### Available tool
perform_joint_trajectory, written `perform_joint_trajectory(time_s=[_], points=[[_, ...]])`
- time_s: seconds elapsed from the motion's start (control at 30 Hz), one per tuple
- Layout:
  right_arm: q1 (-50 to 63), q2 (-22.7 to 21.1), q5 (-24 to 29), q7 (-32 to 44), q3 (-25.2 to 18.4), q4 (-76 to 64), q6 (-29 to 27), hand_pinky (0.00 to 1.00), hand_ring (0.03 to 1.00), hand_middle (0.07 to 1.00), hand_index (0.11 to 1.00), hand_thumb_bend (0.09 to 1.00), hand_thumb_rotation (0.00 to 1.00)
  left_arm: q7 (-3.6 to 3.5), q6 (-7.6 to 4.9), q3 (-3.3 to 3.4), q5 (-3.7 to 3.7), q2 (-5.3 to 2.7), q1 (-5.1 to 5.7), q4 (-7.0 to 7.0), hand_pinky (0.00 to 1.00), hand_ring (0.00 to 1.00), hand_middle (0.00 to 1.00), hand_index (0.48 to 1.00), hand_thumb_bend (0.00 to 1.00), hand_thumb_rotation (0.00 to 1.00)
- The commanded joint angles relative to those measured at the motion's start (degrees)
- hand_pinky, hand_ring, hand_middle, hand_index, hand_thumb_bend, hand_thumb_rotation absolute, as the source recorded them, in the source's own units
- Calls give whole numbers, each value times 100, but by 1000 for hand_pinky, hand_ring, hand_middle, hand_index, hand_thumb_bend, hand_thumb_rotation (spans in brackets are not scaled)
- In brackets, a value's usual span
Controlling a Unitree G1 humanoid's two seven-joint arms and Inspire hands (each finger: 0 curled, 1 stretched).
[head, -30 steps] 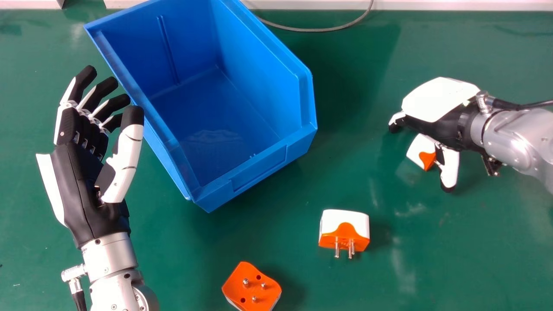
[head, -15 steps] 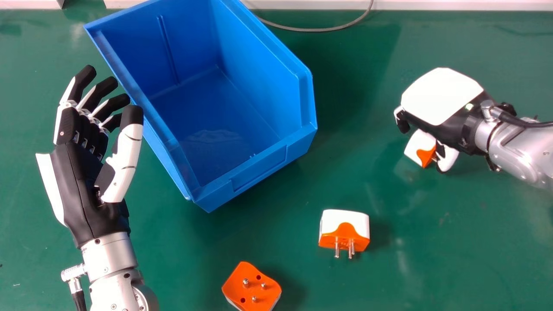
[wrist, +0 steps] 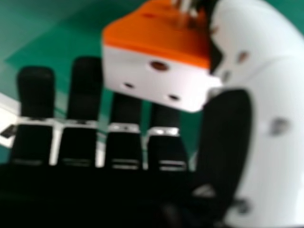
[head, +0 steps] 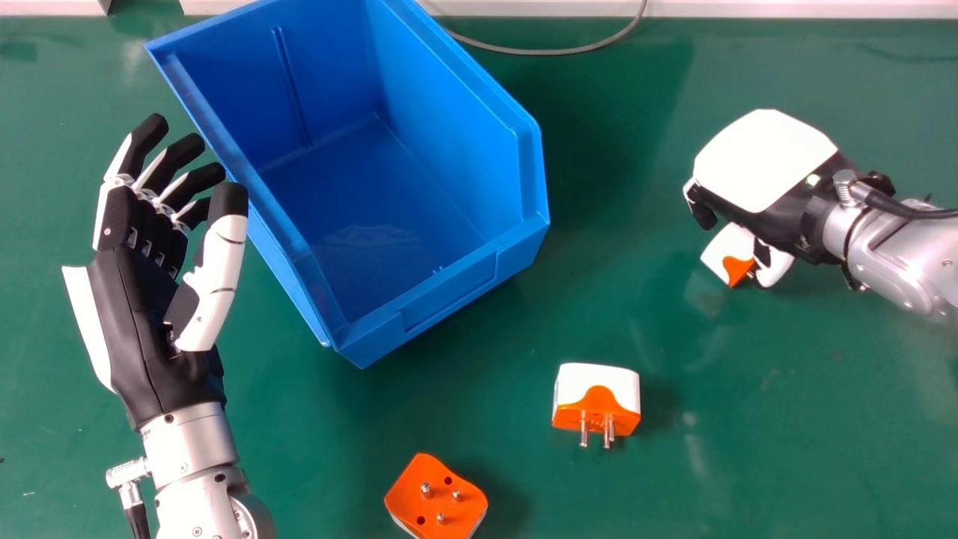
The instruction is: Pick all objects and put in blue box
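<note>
The right hand (head: 765,163) curls round a plug adapter (head: 724,247) right of the blue box (head: 450,290); firm pressure clear of the prongs (wrist: 184,16) should steady lifting. The left hand (head: 146,329) is open.

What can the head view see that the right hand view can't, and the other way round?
Head view: the box, the left hand, a grey cable and two loose plugs.
Right hand view: three holes in the held plug's white side.
Both: the right hand, the held plug and the green table.
</note>
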Motion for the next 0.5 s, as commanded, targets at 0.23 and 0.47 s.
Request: perform_joint_trajectory(time_s=[0.23, 0.47], points=[[-103, -112, 123, -21, -179, -102, 99, 295, 427, 537, 542, 496, 0, -21, -123, -3, 27, 40, -47, 34, 638, 696, 764, 806, 657, 433], [-53, -158, 306, 41, -364, -261, 92, 290, 423, 537, 535, 492, 0, -21, -155, 0, 34, 28, -41, 39, 640, 697, 765, 807, 660, 437]])
